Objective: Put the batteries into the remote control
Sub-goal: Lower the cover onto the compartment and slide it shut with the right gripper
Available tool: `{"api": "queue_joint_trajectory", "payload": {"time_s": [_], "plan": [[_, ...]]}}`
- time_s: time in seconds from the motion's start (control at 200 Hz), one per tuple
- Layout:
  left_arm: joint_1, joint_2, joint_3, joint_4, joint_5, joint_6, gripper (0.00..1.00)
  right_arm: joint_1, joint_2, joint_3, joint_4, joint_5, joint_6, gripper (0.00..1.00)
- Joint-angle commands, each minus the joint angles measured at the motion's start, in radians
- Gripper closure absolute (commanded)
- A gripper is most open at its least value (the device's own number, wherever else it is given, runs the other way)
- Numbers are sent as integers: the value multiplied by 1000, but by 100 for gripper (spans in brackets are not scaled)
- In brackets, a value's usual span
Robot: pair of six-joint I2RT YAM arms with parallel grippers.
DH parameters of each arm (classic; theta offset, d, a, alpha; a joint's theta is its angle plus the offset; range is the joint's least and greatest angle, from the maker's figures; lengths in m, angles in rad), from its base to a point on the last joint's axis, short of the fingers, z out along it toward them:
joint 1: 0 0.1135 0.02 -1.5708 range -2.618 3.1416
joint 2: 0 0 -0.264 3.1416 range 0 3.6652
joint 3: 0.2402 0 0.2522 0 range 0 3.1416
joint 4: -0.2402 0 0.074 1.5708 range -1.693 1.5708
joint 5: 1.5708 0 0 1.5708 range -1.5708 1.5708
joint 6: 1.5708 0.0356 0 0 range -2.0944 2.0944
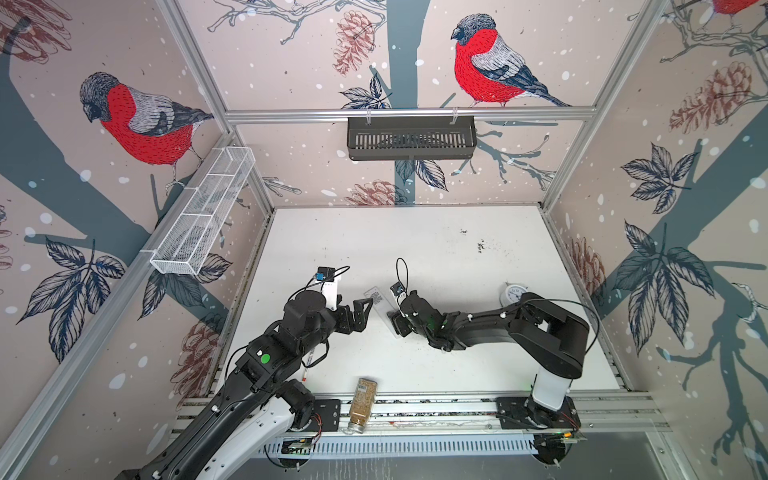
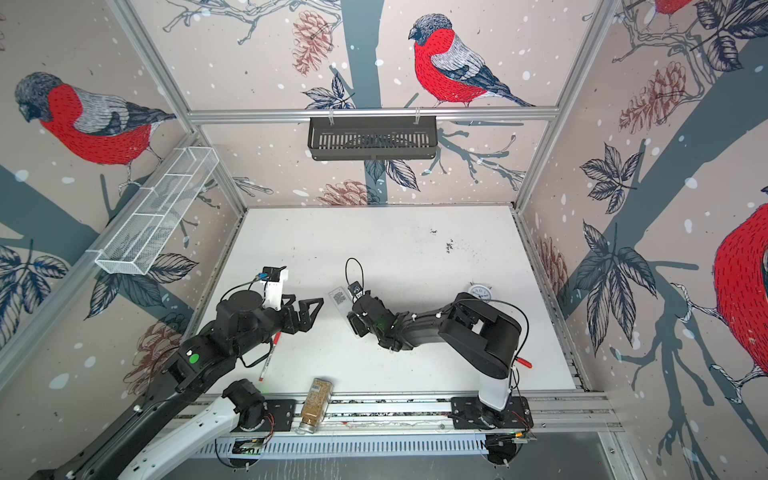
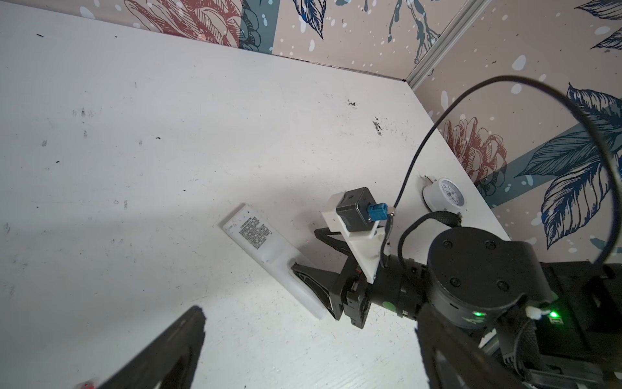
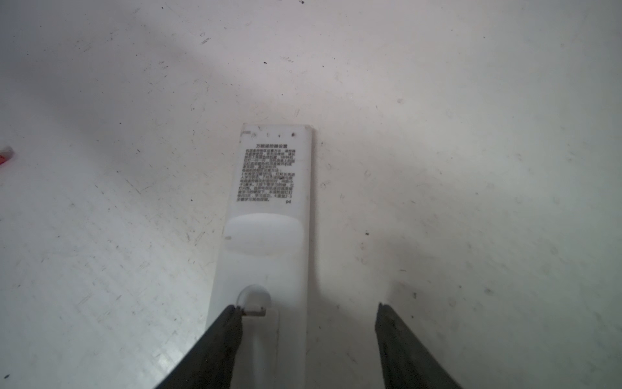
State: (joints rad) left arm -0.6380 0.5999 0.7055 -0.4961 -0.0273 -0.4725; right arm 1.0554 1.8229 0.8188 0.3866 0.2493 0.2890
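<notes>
On the plain back of the slim white rectangular plastic remote control I see a block of small black Chinese print under a short heading line, too blurred for me to read surely. The round white alarm clock has dial numerals too small to read. The clear jar of brown grains bears a barcode label whose digits are illegible.

Slim white rectangular remote control: near end cut off in right wrist view.
Thin white pen: top hidden beneath black left arm.
</notes>
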Motion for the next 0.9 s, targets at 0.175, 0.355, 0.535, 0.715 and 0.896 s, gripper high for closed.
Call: {"api": "queue_joint_trajectory", "payload": {"time_s": [0.175,0.355,0.535,0.715,0.896], "plan": [[5,-2,-3,32,-1,2,2,-2,-54,-7,-146,31,-22,26],[11,-13,-4,34,0,0,2,-21,-80,19,-219,-24,-36,14],[14,-23,-8,37,-2,0,2,-34,-102,43,-272,-96,-52,6],[19,-20,-7,37,7,6,3,-10,-54,110,-324,-112,-75,0],[19,-37,-9,37,6,4,2,11,5,162,-361,-93,-69,0]]}}
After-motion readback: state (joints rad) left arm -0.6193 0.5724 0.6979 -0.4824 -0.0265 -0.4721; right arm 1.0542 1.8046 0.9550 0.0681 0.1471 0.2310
